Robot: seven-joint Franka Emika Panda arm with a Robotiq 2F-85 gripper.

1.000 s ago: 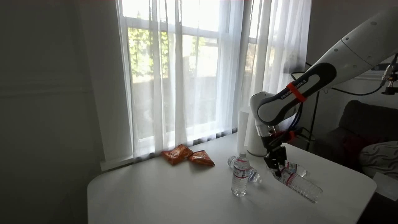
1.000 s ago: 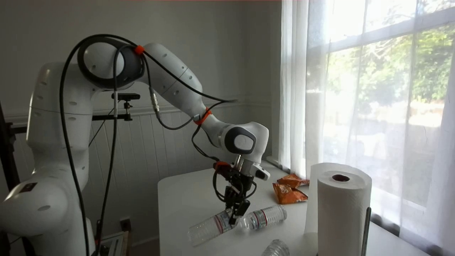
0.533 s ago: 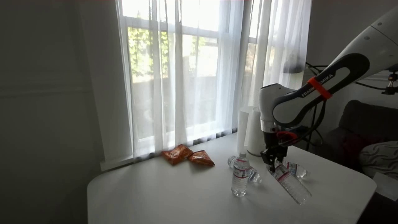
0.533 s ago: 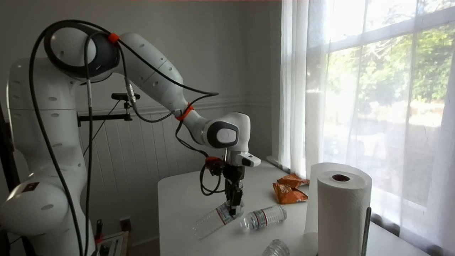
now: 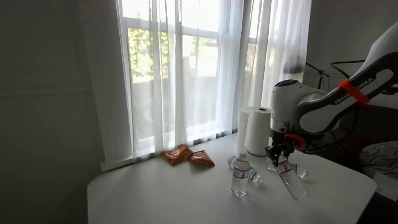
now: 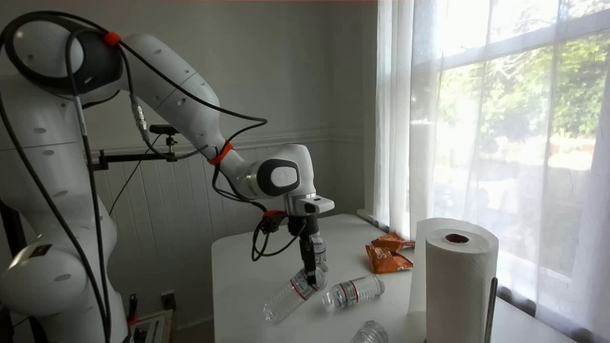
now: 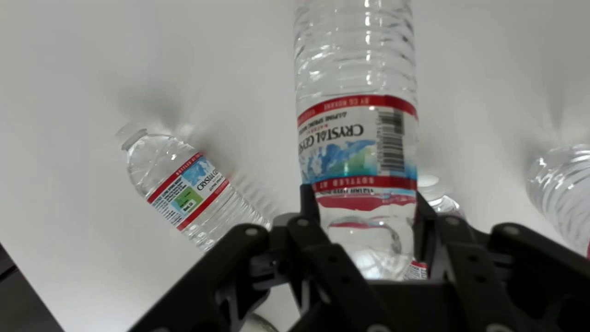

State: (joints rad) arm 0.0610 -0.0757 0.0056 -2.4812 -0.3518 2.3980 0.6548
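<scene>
Water bottle (image 7: 357,138) in claw (image 7: 364,200), 3 other bottles (image 5: 240,177) (1 upright) nearby

A bright window (image 6: 514,109) glows behind sheer white curtains (image 6: 393,119); a dim panelled wall (image 6: 186,228) rises beyond the worktop (image 6: 238,276).

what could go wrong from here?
1. The gripper holds the Crystal Geyser water bottle off-centre, toward one end, so it might pivot or slip.
2. That bottle appears tilted base-down; lowering it onto the table like this could land the base edge first and topple it.
3. A sideways swing might knock the upright water bottle over or roll the lying water bottle.
</scene>
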